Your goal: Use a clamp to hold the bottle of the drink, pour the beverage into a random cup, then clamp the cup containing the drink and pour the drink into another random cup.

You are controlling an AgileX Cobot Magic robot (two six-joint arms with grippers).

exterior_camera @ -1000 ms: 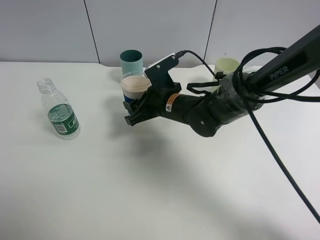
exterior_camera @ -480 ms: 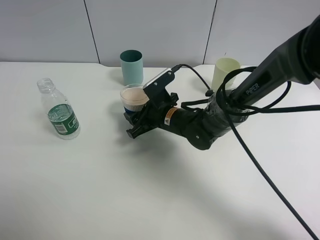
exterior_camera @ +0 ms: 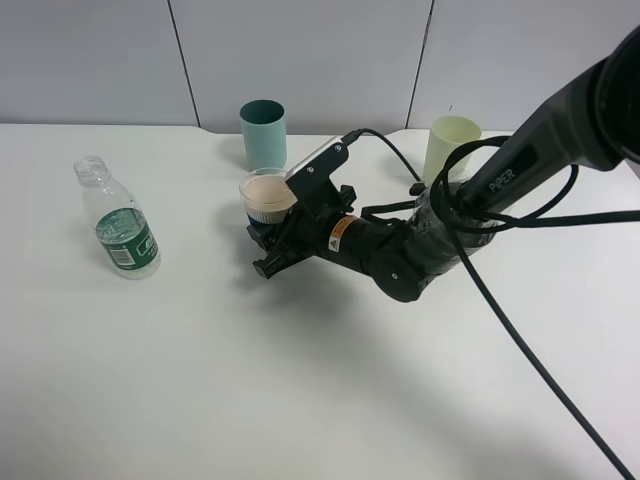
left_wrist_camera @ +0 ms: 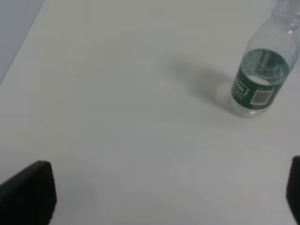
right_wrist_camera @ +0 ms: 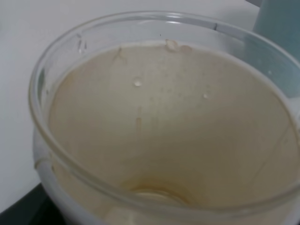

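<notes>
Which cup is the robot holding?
The short blue-sleeved cup, in the right gripper. The teal tumbler and pale green tumbler stand free behind.

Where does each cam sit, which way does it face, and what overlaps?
Exterior high: above the table, looking down; shows the right arm and right gripper holding the blue-sleeved cup.
Left wrist: angled down at the bottle; dark fingertips at the frame's edges.
Right wrist: looks straight into the cup; teal tumbler behind.
Shared: exterior also sees bottle and tumbler.
</notes>
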